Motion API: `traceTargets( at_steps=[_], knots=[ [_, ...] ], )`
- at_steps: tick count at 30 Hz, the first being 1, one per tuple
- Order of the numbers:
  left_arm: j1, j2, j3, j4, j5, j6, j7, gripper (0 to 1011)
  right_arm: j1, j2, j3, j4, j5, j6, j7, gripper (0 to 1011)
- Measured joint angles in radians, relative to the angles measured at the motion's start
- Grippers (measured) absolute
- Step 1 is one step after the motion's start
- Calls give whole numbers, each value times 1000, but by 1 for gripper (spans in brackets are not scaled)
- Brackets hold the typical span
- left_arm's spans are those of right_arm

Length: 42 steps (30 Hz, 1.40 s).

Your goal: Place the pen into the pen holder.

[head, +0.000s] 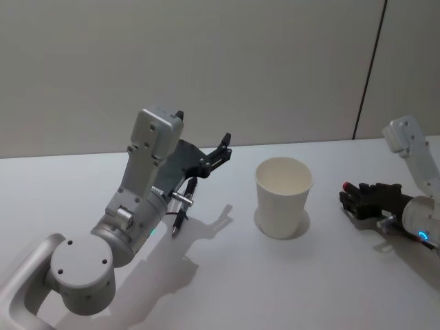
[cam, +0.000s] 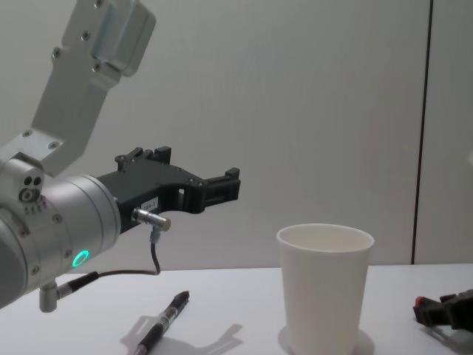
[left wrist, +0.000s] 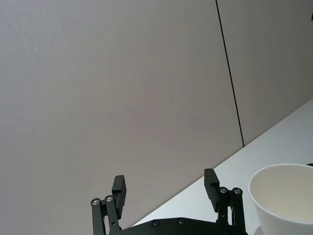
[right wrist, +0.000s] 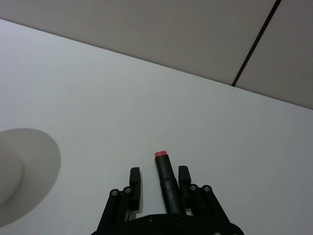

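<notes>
A white tabletop (head: 227, 295) by a grey wall (head: 240, 62) holds the cup (head: 283, 197) in the middle with open room around it, a pen (head: 180, 218) lying below the raised, released left end effector (left wrist: 165, 182), and by the right edge the right end effector (right wrist: 159, 172) with a red-tipped pen (right wrist: 166, 183) in it, though I cannot tell if it grips.

L pen (head: 179, 223), pen holder (head: 283, 199), R pen (right wrist: 166, 176)
</notes>
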Motion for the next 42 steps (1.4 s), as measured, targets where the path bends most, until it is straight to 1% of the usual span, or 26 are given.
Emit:
traceTargets(
  at_steps=[36, 39, 42],
  knots=[
    [0, 0, 0, 0, 0, 0, 0, 1001, 0, 0, 0, 1, 0, 0, 0, 239],
    [0, 0, 0, 0, 0, 0, 0, 1001, 0, 0, 0, 1, 0, 0, 0, 208],
    [0, 0, 0, 0, 0, 0, 0, 1001, 0, 0, 0, 1, 0, 0, 0, 202]
  ],
)
